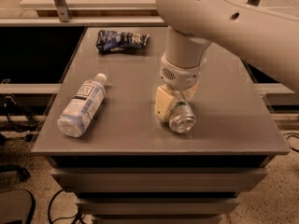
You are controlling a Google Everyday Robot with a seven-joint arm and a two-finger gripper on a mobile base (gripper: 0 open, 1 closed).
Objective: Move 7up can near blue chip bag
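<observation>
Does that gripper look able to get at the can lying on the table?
Probably yes. The gripper is down right against the can, with nothing between them. The bottle and the chip bag lie well off to the side.

no txt legible (anywhere), tool [174, 109] at can [181, 119]
</observation>
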